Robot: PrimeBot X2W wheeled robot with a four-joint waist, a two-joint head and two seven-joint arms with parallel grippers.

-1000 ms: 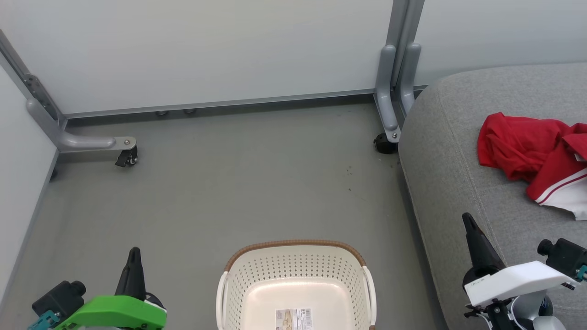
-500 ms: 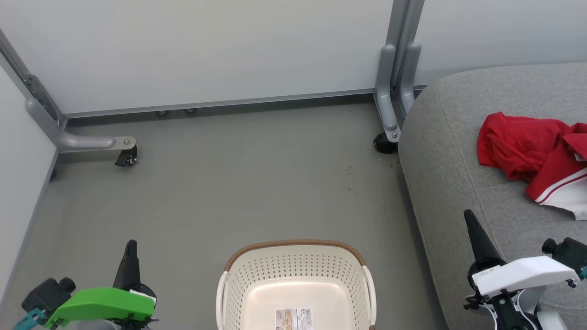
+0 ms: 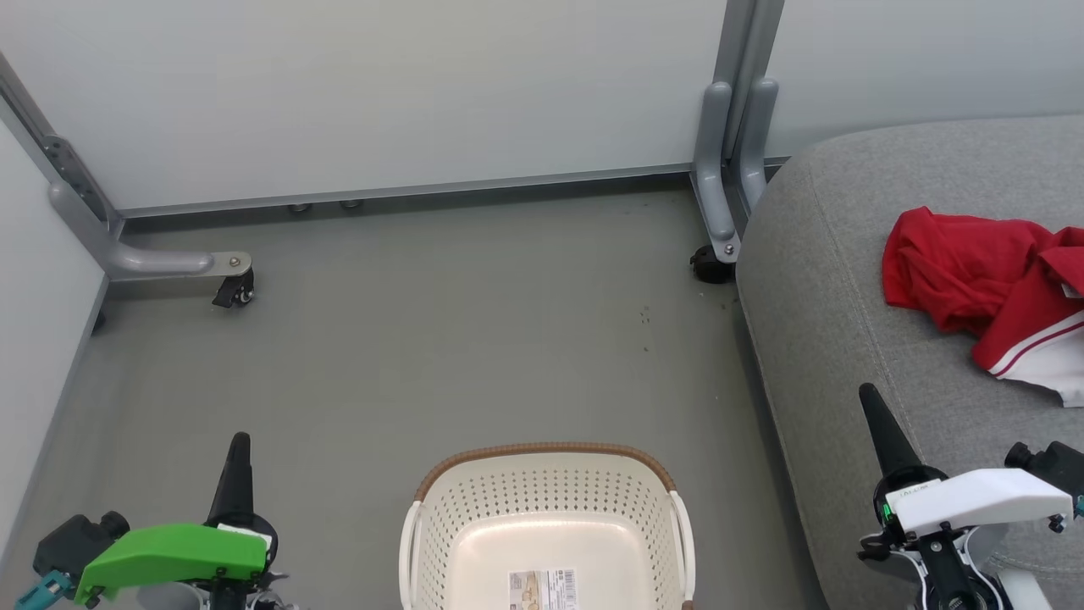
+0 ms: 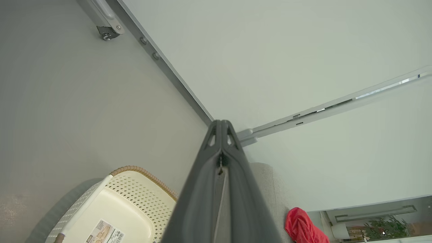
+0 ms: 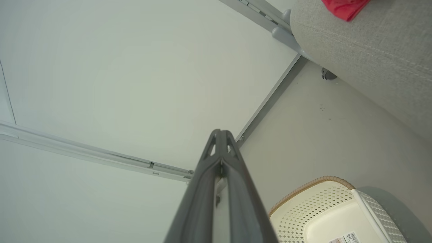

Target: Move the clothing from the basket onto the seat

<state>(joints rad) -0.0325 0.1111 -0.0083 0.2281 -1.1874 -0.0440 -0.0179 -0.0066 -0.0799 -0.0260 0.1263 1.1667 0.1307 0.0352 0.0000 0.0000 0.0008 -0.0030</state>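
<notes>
The clothing (image 3: 982, 288), red with a white striped panel, lies crumpled on the grey seat (image 3: 847, 322), well in from its rounded corner. The basket (image 3: 542, 447) stands on the floor (image 3: 423, 339) beside the seat, flanked by the left gripper (image 3: 239, 445) and right gripper (image 3: 870, 402), each with fingers pressed together.

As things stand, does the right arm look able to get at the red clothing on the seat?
Probably yes. The right gripper hangs by the near edge of the seat, with only bare fabric between it and the clothing. Its jaws are shut and would need opening.
</notes>
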